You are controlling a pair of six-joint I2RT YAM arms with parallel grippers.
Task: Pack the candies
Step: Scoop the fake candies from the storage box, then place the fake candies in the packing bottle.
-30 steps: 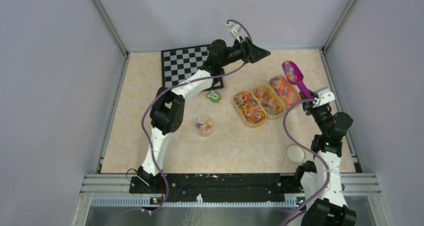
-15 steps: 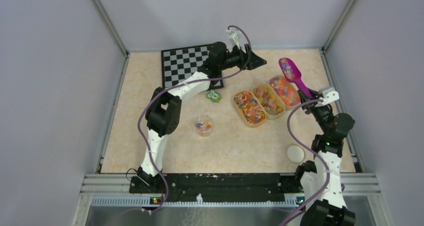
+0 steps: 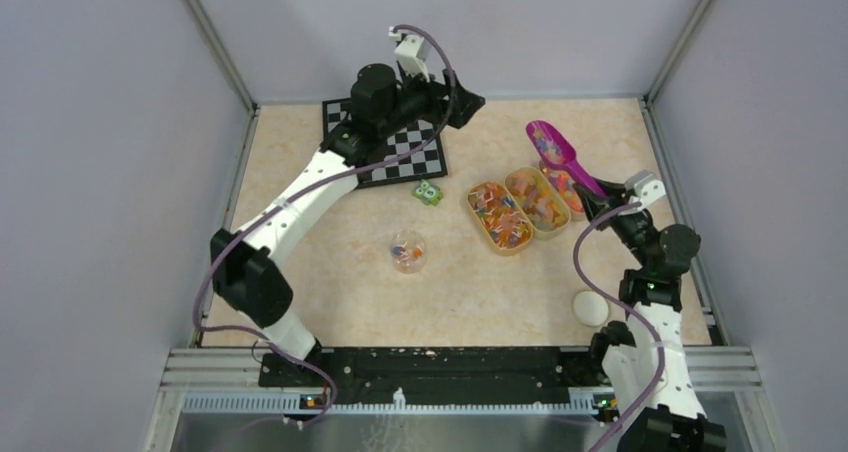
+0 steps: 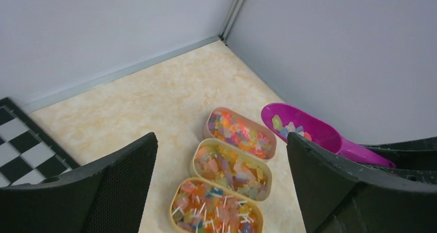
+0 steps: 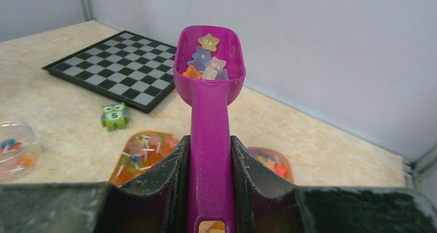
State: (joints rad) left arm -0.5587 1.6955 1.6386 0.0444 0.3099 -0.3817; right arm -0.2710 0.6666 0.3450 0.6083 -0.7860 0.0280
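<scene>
The candies (image 3: 500, 217) fill three oval tan trays; they also show in the left wrist view (image 4: 230, 167). My right gripper (image 3: 603, 194) is shut on the handle of the magenta scoop (image 3: 553, 149), held level above the far tray. The scoop (image 5: 208, 83) carries a few candies (image 5: 207, 64) in its bowl. A small clear round cup (image 3: 407, 251) holds a few candies. My left gripper (image 3: 466, 101) is open and empty, raised by the chessboard's far right corner. Its jaws (image 4: 221, 192) stand wide apart, facing the trays and the scoop (image 4: 304, 131).
A chessboard (image 3: 385, 142) lies at the far left. A small green block with eyes (image 3: 428, 193) sits next to it. A white round lid (image 3: 590, 308) lies near the right arm's base. Enclosure walls and rails ring the table.
My left arm has swung left, its gripper moving from the far centre to the chessboard's corner. My right gripper has carried the loaded scoop left and a little nearer, over the far tray.
</scene>
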